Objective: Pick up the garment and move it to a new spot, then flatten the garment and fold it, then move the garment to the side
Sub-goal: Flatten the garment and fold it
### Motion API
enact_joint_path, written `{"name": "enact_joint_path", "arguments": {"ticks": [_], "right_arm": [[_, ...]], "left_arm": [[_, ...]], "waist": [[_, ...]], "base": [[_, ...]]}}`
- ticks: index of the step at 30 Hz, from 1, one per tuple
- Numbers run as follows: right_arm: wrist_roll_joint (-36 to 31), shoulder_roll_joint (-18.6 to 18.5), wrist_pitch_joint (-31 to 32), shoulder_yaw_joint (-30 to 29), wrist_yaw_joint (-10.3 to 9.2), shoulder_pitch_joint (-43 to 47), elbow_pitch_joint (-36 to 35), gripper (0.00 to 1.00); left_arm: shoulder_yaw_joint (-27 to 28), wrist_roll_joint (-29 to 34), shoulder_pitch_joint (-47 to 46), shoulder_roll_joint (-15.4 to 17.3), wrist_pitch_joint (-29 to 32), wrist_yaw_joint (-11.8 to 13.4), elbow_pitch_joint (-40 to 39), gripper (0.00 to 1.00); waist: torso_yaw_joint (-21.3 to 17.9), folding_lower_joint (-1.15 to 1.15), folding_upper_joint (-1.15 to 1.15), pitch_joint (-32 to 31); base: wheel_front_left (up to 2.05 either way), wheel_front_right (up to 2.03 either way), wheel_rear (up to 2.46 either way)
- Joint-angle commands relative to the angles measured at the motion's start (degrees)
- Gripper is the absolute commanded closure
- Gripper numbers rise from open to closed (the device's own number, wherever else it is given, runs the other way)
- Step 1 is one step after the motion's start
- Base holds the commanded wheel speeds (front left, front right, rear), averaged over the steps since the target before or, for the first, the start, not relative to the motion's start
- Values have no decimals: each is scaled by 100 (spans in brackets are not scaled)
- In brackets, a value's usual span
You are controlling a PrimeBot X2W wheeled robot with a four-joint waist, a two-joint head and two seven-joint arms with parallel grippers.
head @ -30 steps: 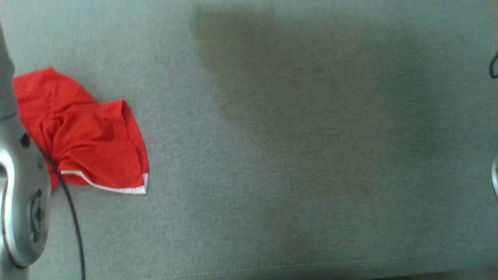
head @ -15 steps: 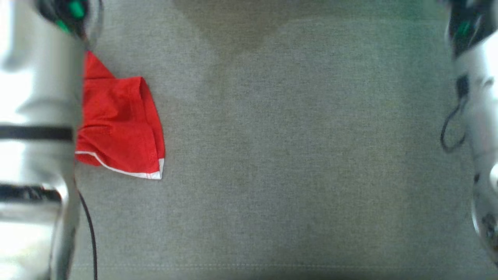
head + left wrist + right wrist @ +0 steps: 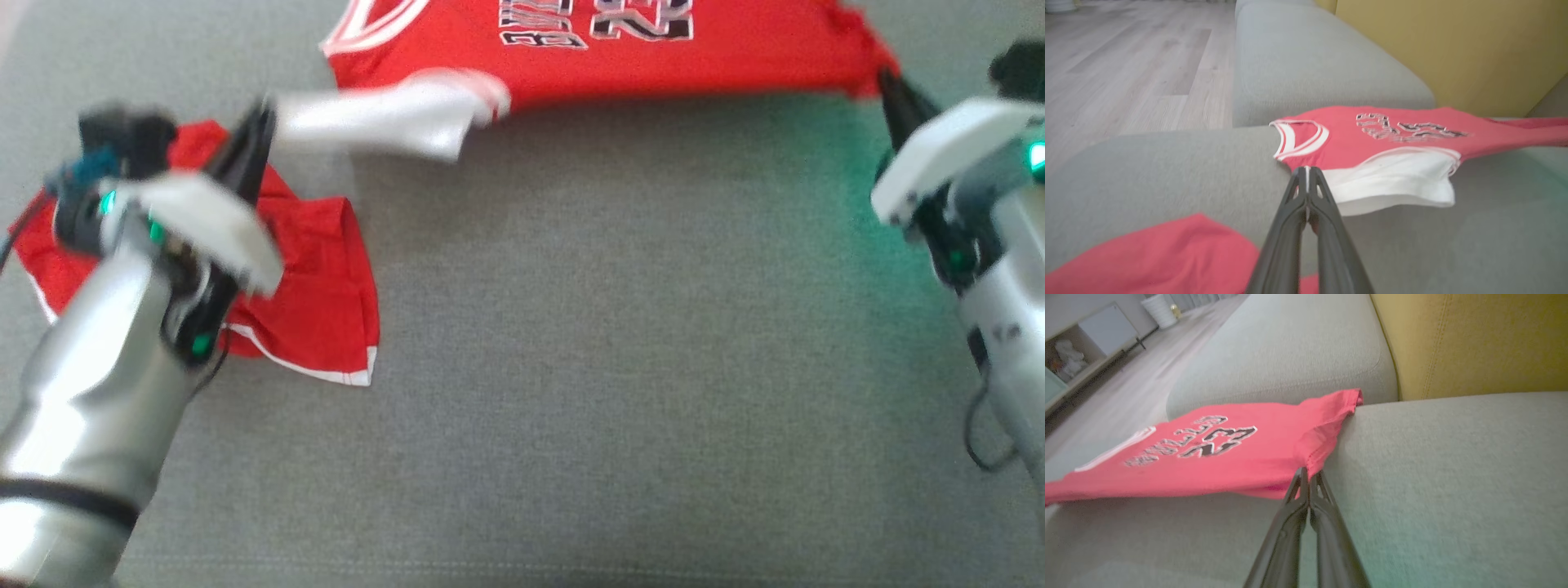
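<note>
Both ends of the jersey [image 3: 620,49] are being pinched tight by the left gripper [image 3: 1306,173] and right gripper [image 3: 1309,473], stretching it along the cushion's [image 3: 612,367] back edge. Flattening seems underway, and lowering it evenly looks next.

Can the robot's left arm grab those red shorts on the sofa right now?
Probably not yet. The shorts lie uncovered right beneath that arm, but the left pincer is shut on the jersey and would need to let go first.
</note>
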Motion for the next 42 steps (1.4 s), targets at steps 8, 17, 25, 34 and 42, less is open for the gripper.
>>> {"name": "enact_joint_path", "arguments": {"ticks": [8, 17, 25, 34, 42], "right_arm": [[320, -618, 197, 746, -5, 618, -416, 100], [526, -1078, 565, 1410, -5, 1128, -474, 100], [956, -1447, 1298, 1950, -5, 1592, -822, 100], [1368, -1743, 2050, 2436, -5, 1937, -1395, 100], [1742, -2104, 2819, 2570, -5, 2290, -1779, 100]], "left_arm": [[-771, -976, 840, 1125, 632, -33, -1055, 100], [-1414, -1797, 1370, 1851, 1004, -34, -2034, 100], [-1895, -2443, 1701, 2416, 1427, -34, -2825, 100], [-2082, -2956, 1961, 2929, 1670, -34, -3394, 100], [-2156, -3378, 2248, 3279, 1844, -34, -3871, 100]], "waist": [[53, 0, 0, -659], [10, 0, 0, -1006], [-83, 0, 0, -1310], [-154, 0, 0, -1678], [-236, 0, 0, -1843]], "base": [[0, 0, 0], [0, 0, 0], [0, 0, 0], [0, 0, 0], [0, 0, 0]]}}
